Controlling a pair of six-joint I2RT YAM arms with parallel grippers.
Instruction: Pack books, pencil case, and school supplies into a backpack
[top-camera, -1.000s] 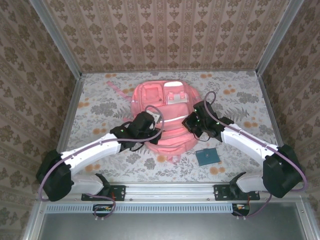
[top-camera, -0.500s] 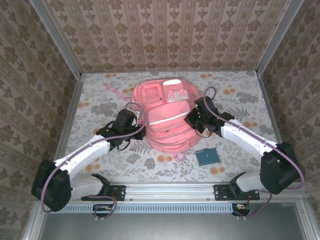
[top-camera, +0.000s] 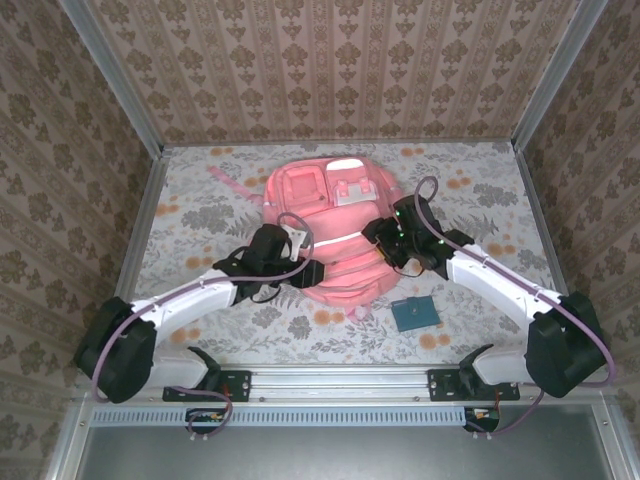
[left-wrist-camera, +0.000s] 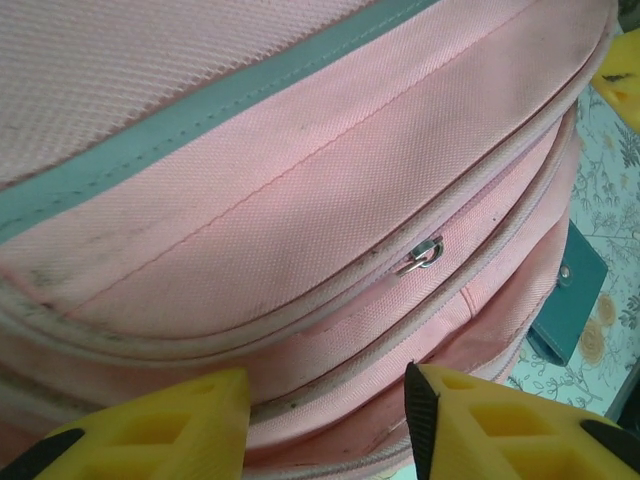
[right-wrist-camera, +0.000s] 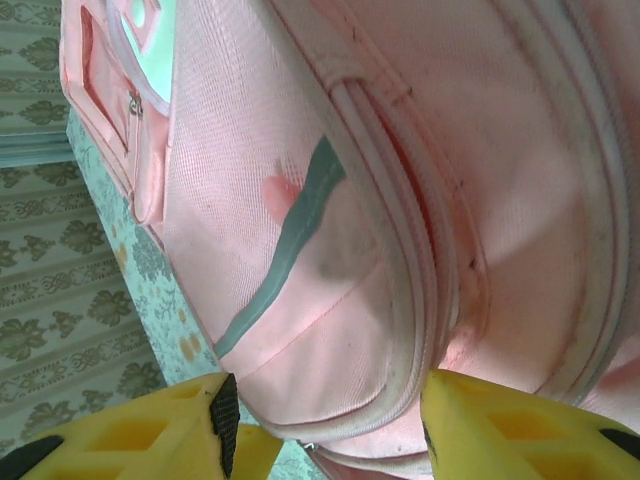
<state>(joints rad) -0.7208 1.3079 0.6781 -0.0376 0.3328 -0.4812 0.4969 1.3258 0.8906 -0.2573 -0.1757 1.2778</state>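
At the near end of the backpack, left gripper and right gripper gape empty; closing off-target could pinch fabric, not the zipper pull.

The left arm and the right arm stretch forward from their bases and angle inward toward each other (wrists bent low). The left pincer has its yellow fingers spread apart, gripping nothing. The right pincer stands parted likewise, nothing between its jaws.
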